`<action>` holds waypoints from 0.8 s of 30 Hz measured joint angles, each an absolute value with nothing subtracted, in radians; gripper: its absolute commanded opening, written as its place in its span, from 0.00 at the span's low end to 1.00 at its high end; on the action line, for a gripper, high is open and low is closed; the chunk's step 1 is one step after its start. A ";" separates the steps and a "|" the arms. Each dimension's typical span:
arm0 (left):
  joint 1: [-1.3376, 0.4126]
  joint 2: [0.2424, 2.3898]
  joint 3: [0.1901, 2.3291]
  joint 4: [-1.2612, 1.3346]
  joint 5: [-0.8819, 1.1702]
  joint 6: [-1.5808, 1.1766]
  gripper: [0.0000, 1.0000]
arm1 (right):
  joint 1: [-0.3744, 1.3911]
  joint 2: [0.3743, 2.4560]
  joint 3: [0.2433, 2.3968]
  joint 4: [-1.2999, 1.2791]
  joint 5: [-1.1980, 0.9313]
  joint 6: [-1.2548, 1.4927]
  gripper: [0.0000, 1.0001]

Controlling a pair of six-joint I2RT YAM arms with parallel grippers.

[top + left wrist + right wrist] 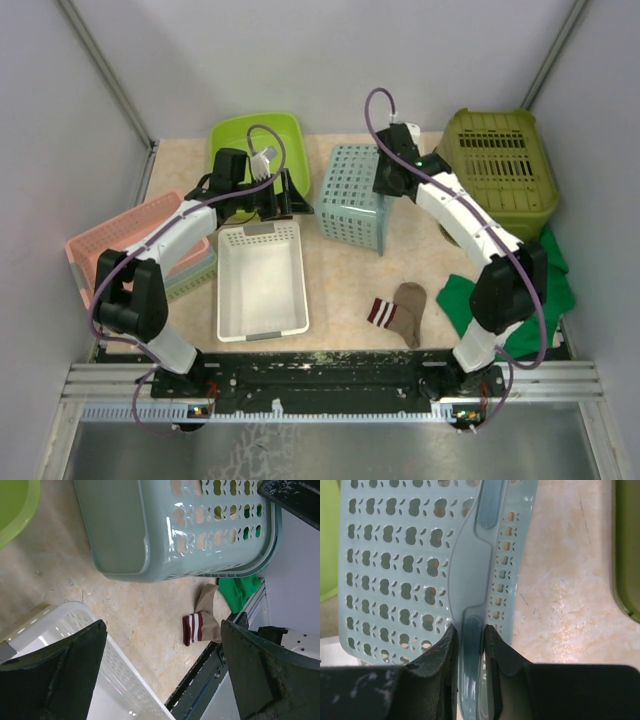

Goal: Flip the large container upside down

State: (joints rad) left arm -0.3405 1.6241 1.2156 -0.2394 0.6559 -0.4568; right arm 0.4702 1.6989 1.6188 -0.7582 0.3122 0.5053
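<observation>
The large container (pixel 352 200) is a pale teal perforated basket lying tipped on its side at the middle back of the table. My right gripper (pixel 386 186) is at its right-hand rim. In the right wrist view both fingers press against the solid rim band (pixel 470 580), so my right gripper (pixel 470 636) is shut on the container (pixel 395 565). My left gripper (pixel 287 196) hovers wide open just left of the container, above the white bin's far end. The left wrist view shows the container's base (pixel 125 530) ahead of my left gripper (pixel 162 672), with nothing between the fingers.
A white bin (pixel 262 300) stands at the front middle and a lime tub (pixel 235 135) at the back. Pink and grey baskets (pixel 110 240) are stacked on the left. An olive basket (pixel 500 170) sits bottom-up on the right, near green cloth (pixel 470 300) and a brown striped sock (pixel 400 312).
</observation>
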 measured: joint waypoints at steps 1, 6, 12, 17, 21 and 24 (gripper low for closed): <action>-0.340 1.624 1.216 -0.239 0.657 -0.457 0.99 | 0.457 1.678 1.592 -0.737 0.283 0.505 0.00; -0.340 1.624 1.216 -0.239 0.660 -0.456 0.99 | 0.352 1.550 1.419 -0.612 0.102 0.505 0.00; -0.340 1.619 1.216 -0.240 0.663 -0.456 0.99 | 0.175 1.420 1.195 -0.405 -0.164 0.525 0.00; -0.340 1.613 1.217 -0.242 0.663 -0.456 0.99 | 0.047 1.364 1.024 -0.236 -0.356 0.559 0.00; -0.340 1.601 1.218 -0.247 0.664 -0.456 0.99 | -0.005 1.365 0.923 -0.142 -0.492 0.558 0.00; -0.340 1.599 1.230 -0.247 0.668 -0.456 0.99 | -0.026 1.378 0.894 -0.117 -0.537 0.540 0.00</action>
State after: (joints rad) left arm -0.3405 1.5986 1.2297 -0.2466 0.6678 -0.4561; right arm -0.0261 1.3785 0.8940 -0.1165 -0.5369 0.5396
